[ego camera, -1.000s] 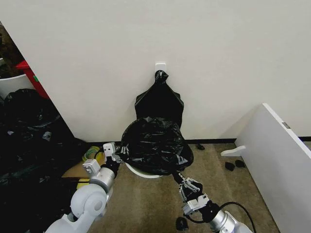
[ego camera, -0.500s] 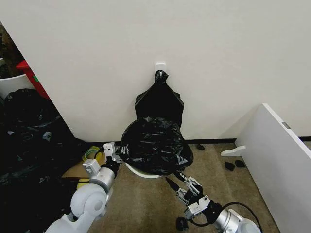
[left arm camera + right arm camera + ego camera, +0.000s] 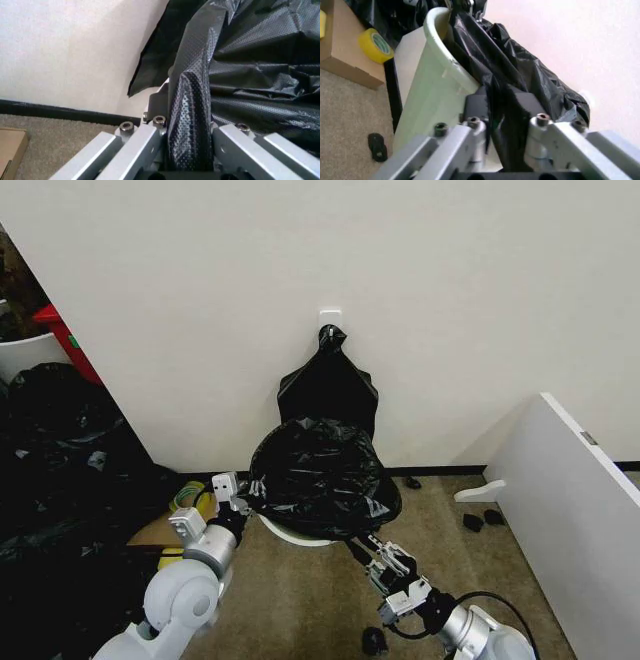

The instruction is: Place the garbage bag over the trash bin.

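Note:
The black garbage bag (image 3: 320, 470) lies bunched over the mouth of the cream-white trash bin (image 3: 296, 534), which stands on the floor against the wall. My left gripper (image 3: 242, 498) is at the bin's left side, shut on a stretched greyish band of the bag (image 3: 189, 105). My right gripper (image 3: 362, 542) is at the bin's front right. The right wrist view has its fingers (image 3: 476, 105) closing on a fold of the bag (image 3: 502, 93) just outside the bin's rolled rim (image 3: 434, 41). The bag hides most of the bin in the head view.
A flat black bag bundle (image 3: 328, 388) hangs from a white hook (image 3: 330, 315) behind the bin. A heap of black plastic (image 3: 50, 450) fills the left. A cardboard box (image 3: 337, 48) and a yellow tape roll (image 3: 375, 45) lie left of the bin. A white panel (image 3: 585, 510) stands at the right.
My right gripper dipped back and down from the bin, then came up again to the bag's front right edge, which now bulges a little farther right. The left gripper has not moved.

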{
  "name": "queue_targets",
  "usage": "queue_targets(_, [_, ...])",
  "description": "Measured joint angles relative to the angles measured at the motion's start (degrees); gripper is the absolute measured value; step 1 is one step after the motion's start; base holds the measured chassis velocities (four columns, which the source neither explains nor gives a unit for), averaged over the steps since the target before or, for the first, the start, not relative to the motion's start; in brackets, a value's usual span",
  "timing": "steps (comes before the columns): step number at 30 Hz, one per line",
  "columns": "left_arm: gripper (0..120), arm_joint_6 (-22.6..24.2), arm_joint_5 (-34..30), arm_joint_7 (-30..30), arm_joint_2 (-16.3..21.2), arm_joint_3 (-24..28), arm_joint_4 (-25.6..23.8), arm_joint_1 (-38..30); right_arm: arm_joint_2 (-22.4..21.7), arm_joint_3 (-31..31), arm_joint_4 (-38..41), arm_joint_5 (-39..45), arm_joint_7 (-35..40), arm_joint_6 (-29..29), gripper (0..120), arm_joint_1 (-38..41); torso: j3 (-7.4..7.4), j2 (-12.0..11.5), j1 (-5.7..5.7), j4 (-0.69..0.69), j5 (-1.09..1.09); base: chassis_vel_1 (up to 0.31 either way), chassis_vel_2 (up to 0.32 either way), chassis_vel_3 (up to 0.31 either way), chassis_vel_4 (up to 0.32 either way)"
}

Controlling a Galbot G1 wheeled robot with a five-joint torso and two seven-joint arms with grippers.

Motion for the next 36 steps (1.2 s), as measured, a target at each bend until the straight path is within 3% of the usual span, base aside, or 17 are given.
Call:
queue_targets(7, [0,0.06,0.0,-0.04,0.04,0.2,0.0,0.01,0.1,-0.97,-0.13,1.9,0.2,-0.42,6,0.12,0.0,0.0,0.0,0.0,0.0,0.0,0.0,0.0,0.0])
queue_targets(16, [0,0.1,-0.2,-0.37,0.02,0.36,-0.2,0.05,0.53,-4.34,-0.93,11.51,-2.52,-0.04,0,0.18,0.0,0.0,0.0,0.0,0.0,0.0,0.0,0.0,0.0])
queue_targets(17, [0,0.1,-0.7,-0.8,-0.03,0.33,-0.37,-0.01,0.46,-5.14,-1.12,17.71,-6.58,1.36,0,0.15,0.0,0.0,0.0,0.0,0.0,0.0,0.0,0.0,0.0])
queue_targets(18, [0,0.1,-0.7,-0.8,-0.03,0.33,-0.37,-0.01,0.46,-5.14,-1.12,17.71,-6.58,1.36,0,0.15,0.0,0.0,0.0,0.0,0.0,0.0,0.0,0.0,0.0])
queue_targets(21, [0,0.29,-1.94,-1.42,-0.23,0.33,-0.86,-0.27,0.09,-5.86,-2.03,30.74,-20.59,5.17,0,0.24,0.0,0.0,0.0,0.0,0.0,0.0,0.0,0.0,0.0])
queue_targets(25, [0,0.76,-3.01,-1.79,-0.44,0.42,-1.31,-0.5,0.03,-5.16,-3.26,34.96,-27.86,5.7,0,0.81,0.0,0.0,0.0,0.0,0.0,0.0,0.0,0.0,0.0])
queue_targets(29, [0,2.11,-5.18,-2.78,-0.87,0.44,-2.85,-0.57,0.33,-3.74,-5.54,32.43,-27.77,5.73,0,2.03,0.0,0.0,0.0,0.0,0.0,0.0,0.0,0.0,0.0])
queue_targets(31, [0,3.51,-6.48,-3.51,-1.17,0.57,-4.13,-0.5,1.06,-1.73,-8.09,24.18,-20.87,5.74,0,3.72,0.0,0.0,0.0,-0.01,0.0,0.0,0.0,0.0,0.0])
queue_targets(36, [0,4.19,-6.7,-3.94,-1.36,0.53,-5.14,-0.21,1.54,-0.07,-11.5,15.67,-11.83,5.63,0,5.86,0.0,0.0,0.0,0.0,0.0,0.0,0.0,0.0,0.0])
